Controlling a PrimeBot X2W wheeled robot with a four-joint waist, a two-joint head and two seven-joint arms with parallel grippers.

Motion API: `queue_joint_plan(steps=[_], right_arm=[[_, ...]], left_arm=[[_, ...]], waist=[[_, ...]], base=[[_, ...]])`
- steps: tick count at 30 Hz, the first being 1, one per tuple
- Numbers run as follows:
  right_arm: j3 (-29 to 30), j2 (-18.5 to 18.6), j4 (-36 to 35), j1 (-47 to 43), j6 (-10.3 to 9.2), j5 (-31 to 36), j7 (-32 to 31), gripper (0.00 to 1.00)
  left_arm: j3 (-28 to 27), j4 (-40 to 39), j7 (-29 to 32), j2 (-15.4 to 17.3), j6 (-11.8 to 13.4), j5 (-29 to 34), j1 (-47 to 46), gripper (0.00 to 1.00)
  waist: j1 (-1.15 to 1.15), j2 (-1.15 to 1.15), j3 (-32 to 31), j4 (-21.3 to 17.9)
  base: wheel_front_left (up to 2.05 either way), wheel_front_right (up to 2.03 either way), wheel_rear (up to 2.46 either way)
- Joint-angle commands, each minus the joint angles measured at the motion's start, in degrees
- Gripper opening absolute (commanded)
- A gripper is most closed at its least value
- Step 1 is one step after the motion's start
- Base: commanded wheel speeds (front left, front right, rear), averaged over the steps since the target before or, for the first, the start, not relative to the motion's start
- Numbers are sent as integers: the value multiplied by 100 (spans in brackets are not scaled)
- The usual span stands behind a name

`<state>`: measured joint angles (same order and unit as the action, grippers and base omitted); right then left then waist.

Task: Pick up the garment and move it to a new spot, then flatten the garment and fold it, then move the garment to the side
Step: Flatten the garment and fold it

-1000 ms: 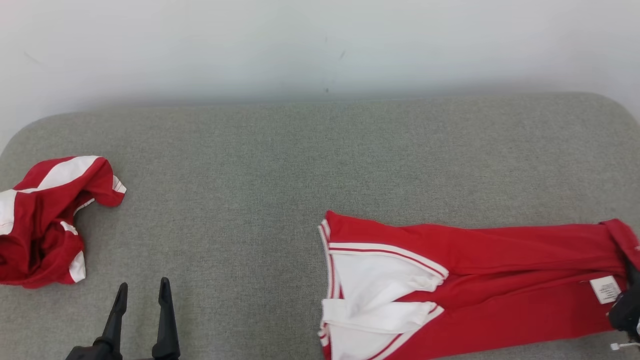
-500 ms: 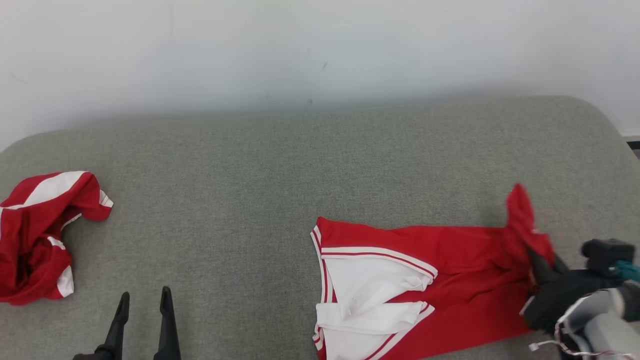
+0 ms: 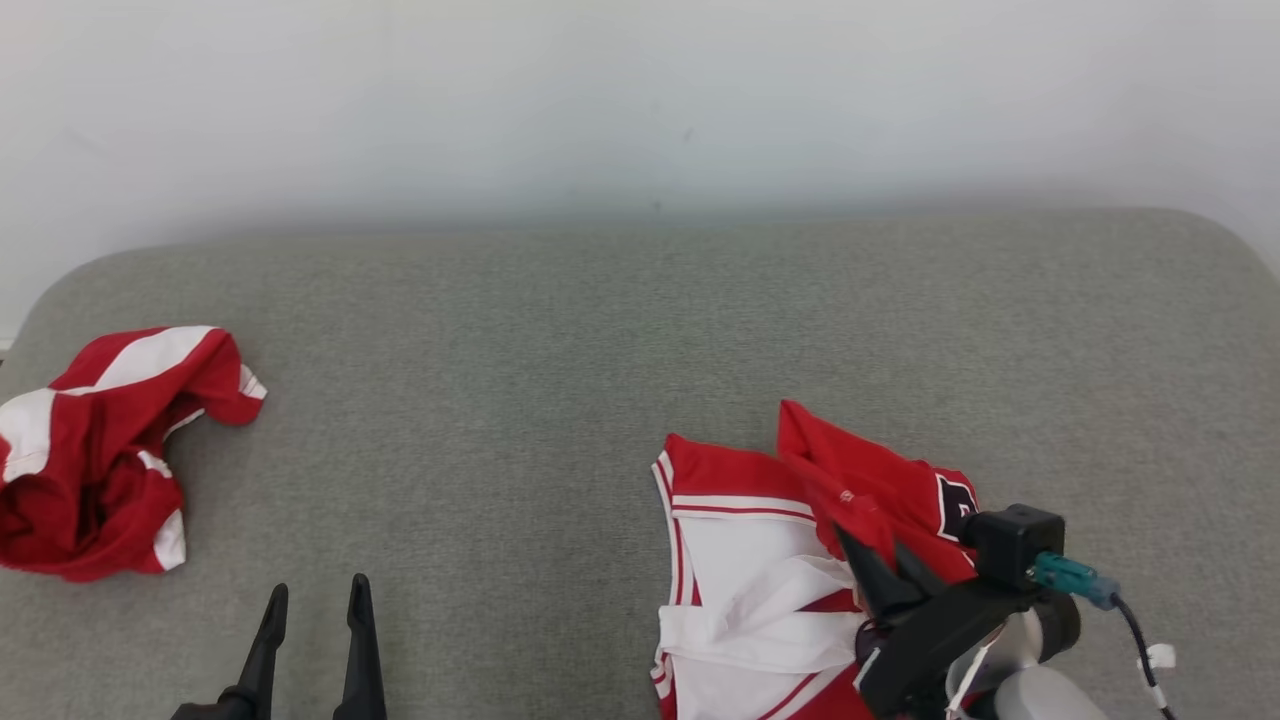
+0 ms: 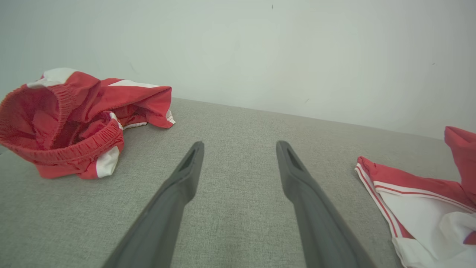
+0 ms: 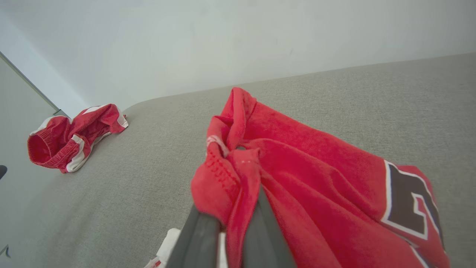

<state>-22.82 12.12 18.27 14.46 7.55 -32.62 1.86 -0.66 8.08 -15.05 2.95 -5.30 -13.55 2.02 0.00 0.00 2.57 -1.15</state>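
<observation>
Pinching a bunched edge of the red garment point(image 3: 885, 482), right gripper point(image 3: 870, 545) clamped tight; left gripper point(image 3: 318, 587) splayed wide, empty.

Red-and-white shorts point(image 3: 100, 450) are lying crumpled near the left edge of the grey fabric-covered table point(image 3: 500, 400), elastic waistband gaping open. A plain white wall point(image 3: 640, 100) is running behind the far edge.

grey cushion point(image 3: 560, 330) bears a red jersey point(image 3: 740, 478) and perhaps shorts point(image 3: 100, 470).

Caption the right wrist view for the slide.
Right arm's dark fingers pinch a bunched edge of the red fabric jersey over the grey woven cushion; crumpled red-and-white shorts lie beyond.
</observation>
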Motion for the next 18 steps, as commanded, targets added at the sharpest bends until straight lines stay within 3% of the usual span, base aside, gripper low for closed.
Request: queue_joint_plan(steps=[1,16,17,18], right_arm=[[-1,-88,-20,-67,-15,23,-27,0],[-342,-748,643,16,-15,105,155,0],[-355,-770,688,47,-15,121,208,53],[-369,-787,732,71,-15,135,250,100]], left_arm=[[7,35,-17,-8,-6,-21,-57,100],[35,237,-17,-9,-72,-55,-260,100],[29,246,-17,-9,-74,-62,-267,100],[28,251,-17,-9,-79,-66,-273,100]], waist=[[0,0,27,124],[0,0,157,469],[0,0,158,466],[0,0,159,460]], base=[[0,0,0],[0,0,0],[0,0,0],[0,0,0]])
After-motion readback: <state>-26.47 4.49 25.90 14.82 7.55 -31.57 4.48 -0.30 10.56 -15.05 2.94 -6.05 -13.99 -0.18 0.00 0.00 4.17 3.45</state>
